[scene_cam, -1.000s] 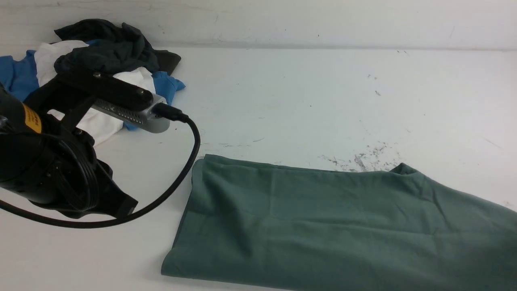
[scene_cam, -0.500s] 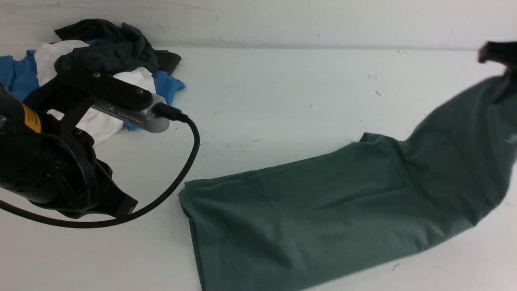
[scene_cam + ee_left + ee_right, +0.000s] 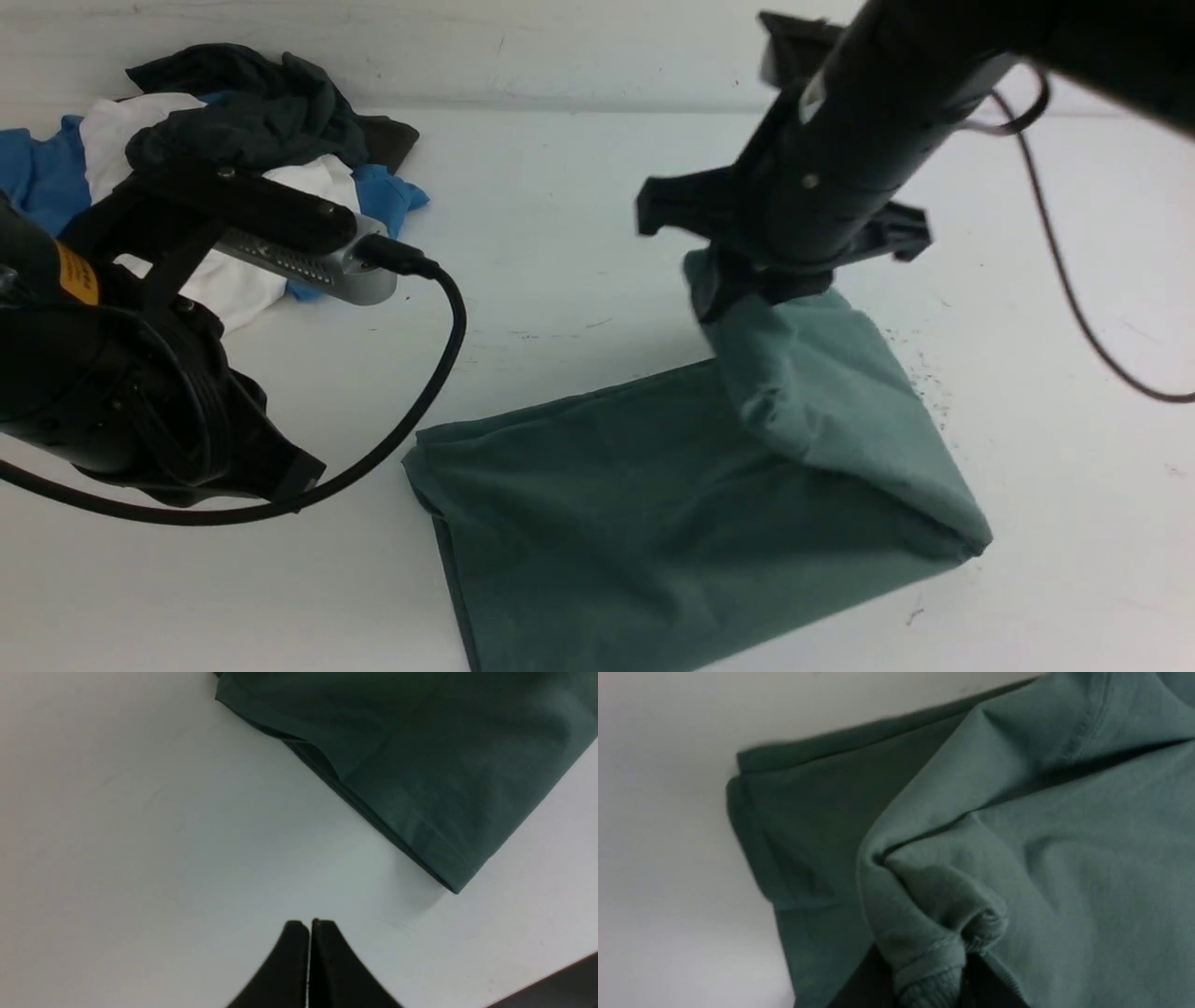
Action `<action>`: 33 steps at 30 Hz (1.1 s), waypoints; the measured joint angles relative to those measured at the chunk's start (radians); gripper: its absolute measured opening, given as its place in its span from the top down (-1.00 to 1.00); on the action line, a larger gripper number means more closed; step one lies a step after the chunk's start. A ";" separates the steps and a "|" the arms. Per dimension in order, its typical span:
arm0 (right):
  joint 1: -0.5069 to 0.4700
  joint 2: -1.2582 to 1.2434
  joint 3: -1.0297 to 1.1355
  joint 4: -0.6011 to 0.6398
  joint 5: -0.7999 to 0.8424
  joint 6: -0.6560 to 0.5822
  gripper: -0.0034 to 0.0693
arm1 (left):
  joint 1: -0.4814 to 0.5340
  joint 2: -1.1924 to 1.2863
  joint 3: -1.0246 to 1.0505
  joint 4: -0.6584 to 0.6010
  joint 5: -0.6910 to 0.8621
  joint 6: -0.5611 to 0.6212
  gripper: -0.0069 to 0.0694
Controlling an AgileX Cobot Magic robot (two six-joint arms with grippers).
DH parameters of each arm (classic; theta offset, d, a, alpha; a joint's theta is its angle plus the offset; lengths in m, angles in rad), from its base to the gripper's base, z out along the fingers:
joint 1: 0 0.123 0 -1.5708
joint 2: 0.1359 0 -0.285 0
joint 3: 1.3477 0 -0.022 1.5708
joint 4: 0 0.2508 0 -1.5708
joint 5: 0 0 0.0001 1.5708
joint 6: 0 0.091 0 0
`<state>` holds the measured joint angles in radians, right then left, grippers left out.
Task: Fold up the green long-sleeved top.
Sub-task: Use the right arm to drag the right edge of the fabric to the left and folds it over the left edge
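Soft, creased green long-sleeved top (image 3: 635,523), ribbed edge in right tool (image 3: 929,980)

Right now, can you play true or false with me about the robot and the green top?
1. The right hand holds the top. True.
2. The left hand is open. False: it is shut and holds nothing.
3. The top lies flat all over. False: one end is lifted above the rest.
4. A pile of other clothes sits far back on the left. True.
5. The left hand touches the top. False: bare table lies between them.
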<state>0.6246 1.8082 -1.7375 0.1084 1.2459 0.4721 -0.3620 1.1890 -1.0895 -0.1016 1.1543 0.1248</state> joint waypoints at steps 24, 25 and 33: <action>0.162 0.276 -0.001 0.426 -0.313 -0.071 -0.25 | 0.000 0.000 0.000 -0.001 0.002 0.000 0.83; 0.162 0.272 -0.001 0.447 -0.313 -0.102 -0.31 | 0.000 0.000 0.000 -0.001 0.002 0.000 0.83; 0.090 0.188 -0.001 0.363 -0.137 -0.258 -0.21 | 0.000 0.000 0.000 -0.006 0.022 -0.006 0.83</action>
<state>0.7149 1.9965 -1.7389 0.4712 1.1087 0.2146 -0.3620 1.1890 -1.0895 -0.1078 1.1765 0.1186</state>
